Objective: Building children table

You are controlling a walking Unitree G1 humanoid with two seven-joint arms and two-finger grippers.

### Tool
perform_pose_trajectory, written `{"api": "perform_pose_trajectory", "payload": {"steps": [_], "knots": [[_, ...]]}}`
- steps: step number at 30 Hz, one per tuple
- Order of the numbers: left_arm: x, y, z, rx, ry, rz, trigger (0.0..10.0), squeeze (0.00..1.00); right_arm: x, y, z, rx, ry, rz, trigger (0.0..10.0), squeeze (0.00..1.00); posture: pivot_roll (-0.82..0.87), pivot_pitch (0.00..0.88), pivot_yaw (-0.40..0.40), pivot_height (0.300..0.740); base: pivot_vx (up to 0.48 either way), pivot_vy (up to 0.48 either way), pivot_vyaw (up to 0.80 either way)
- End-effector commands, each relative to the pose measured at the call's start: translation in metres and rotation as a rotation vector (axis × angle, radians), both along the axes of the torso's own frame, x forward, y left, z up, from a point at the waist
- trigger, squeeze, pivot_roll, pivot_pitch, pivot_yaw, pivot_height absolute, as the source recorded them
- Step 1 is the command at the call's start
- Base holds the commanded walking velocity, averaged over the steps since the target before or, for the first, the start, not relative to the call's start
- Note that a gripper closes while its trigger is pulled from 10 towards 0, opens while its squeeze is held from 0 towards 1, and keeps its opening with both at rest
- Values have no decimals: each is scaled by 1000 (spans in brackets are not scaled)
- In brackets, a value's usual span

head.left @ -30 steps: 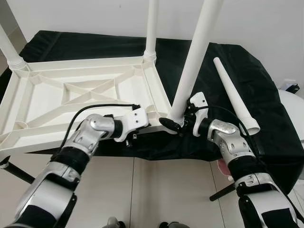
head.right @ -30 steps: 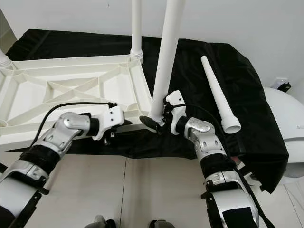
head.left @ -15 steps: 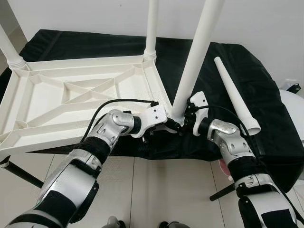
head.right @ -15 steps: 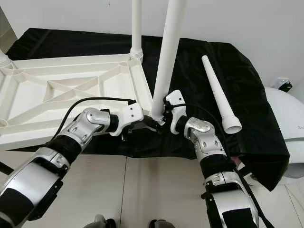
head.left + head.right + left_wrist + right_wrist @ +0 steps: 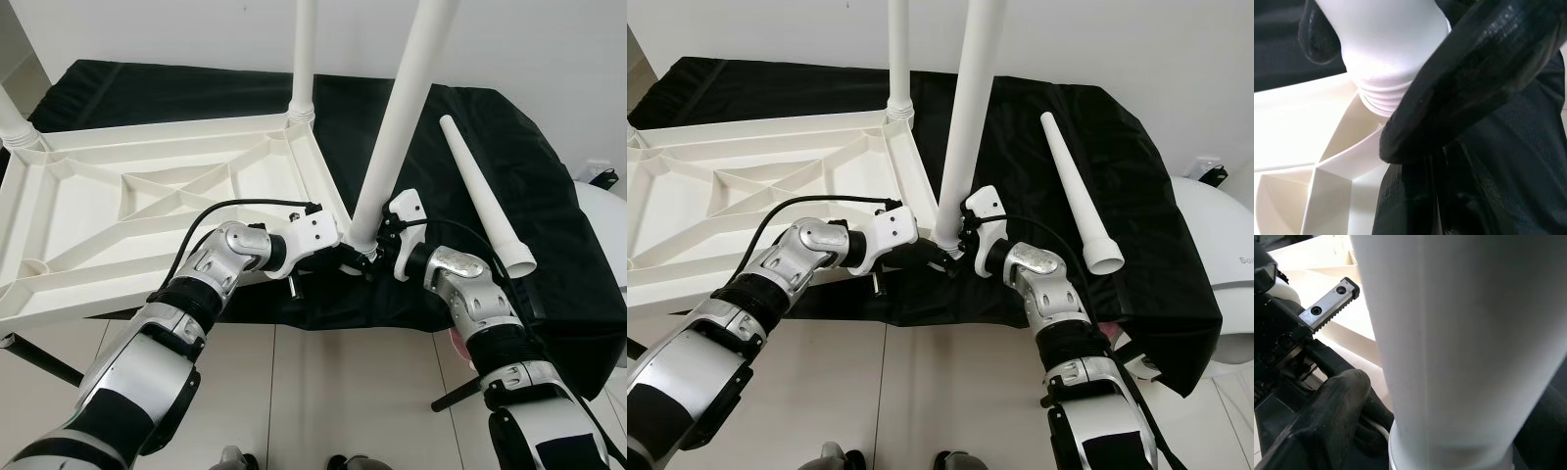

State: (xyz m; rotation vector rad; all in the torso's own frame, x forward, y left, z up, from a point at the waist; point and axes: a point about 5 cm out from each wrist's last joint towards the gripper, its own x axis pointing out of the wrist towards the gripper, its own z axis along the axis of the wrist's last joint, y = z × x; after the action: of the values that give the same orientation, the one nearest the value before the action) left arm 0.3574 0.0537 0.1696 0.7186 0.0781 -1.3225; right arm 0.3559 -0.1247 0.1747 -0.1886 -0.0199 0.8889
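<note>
Black cloth (image 5: 509,176) — both grippers (image 5: 361,260) at table leg (image 5: 392,147)

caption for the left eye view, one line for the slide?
Both grippers, left and right, meet at the base of a white leg at the upturned tabletop's near corner; a spare leg lies alongside.

Four legs (image 5: 484,189), one tabletop (image 5: 147,211)

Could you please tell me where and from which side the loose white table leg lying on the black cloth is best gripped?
Probably mid-shaft on the loose white tapered plastic leg, coming from above with jaws spanning its width. It lies flat on the black cloth, apart from the upturned white plastic tabletop, with its wide open end nearest the robot.
</note>
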Motion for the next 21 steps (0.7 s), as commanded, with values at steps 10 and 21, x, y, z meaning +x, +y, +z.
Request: {"api": "perform_pose_trajectory", "payload": {"steps": [10, 21], "knots": [[-40, 7, -10, 99, 40, -376, 0, 0, 12, 5, 25, -84, -66, 68, 10000, 0, 29, 148, -49, 740, 0, 0, 0], [-48, 9, -13, 94, 47, -393, 0, 0, 10, 12, 34, -61, -68, 155, 7255, 0, 36, 142, -59, 740, 0, 0, 0]]}}
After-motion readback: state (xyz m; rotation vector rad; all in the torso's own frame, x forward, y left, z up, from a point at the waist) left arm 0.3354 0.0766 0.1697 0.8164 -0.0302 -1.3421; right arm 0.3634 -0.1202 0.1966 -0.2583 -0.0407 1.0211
